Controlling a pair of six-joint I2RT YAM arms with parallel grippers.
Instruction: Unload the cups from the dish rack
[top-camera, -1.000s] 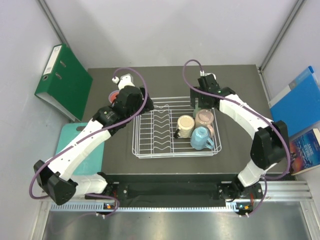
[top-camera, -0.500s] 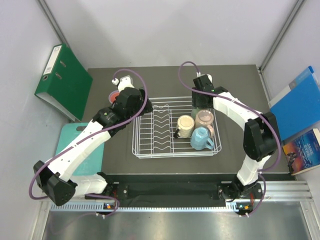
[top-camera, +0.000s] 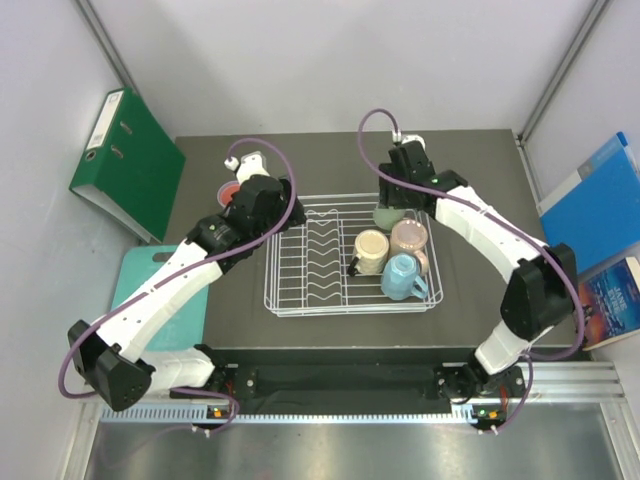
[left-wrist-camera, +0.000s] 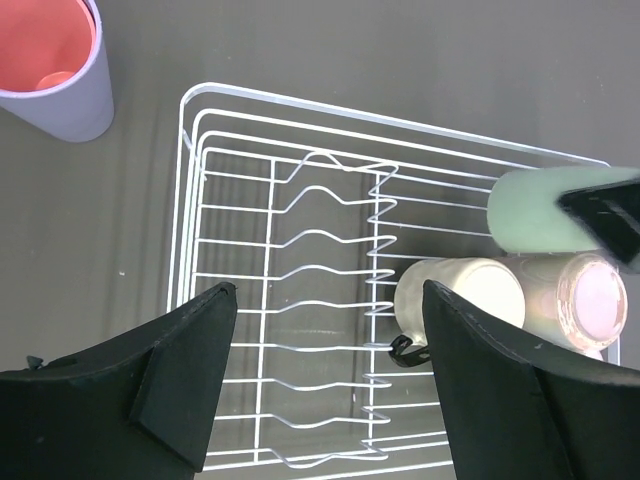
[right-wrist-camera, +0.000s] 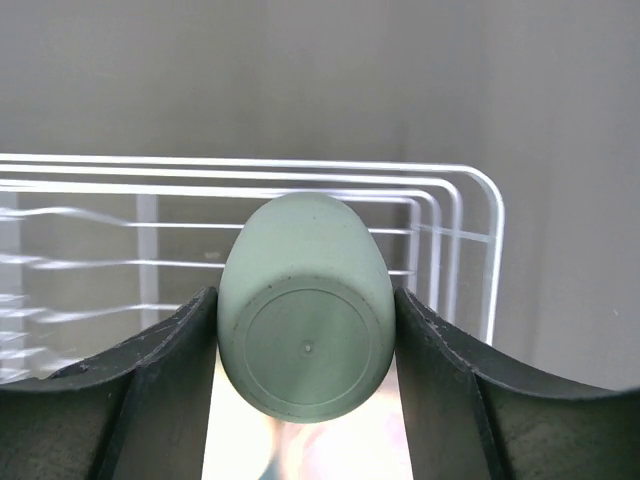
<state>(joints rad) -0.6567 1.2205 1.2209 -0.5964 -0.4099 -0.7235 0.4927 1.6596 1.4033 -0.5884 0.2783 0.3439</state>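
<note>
The white wire dish rack (top-camera: 320, 290) stands mid-table. In it lie a cream cup (top-camera: 371, 250), a pink cup (top-camera: 409, 238) and a light blue cup with a handle (top-camera: 402, 277). My right gripper (top-camera: 398, 200) is shut on the mint green cup (top-camera: 389, 214) at the rack's back right corner. In the right wrist view the mint cup (right-wrist-camera: 305, 320) sits base-up between my fingers (right-wrist-camera: 170, 370), above the rack's wires (right-wrist-camera: 440, 215). A lavender cup (left-wrist-camera: 60, 70) stands on the table left of the rack. My left gripper (left-wrist-camera: 328, 290) is open and empty over the rack's prongs (left-wrist-camera: 380, 260).
A green binder (top-camera: 125, 160) lies off the table's back left. A teal board (top-camera: 150, 285) lies at the left under my left arm. Blue books (top-camera: 600, 205) lie to the right.
My right wrist has swung slightly, and the mint green cup now shows tilted in its jaws at the rack's back right corner. The left arm has not moved.
</note>
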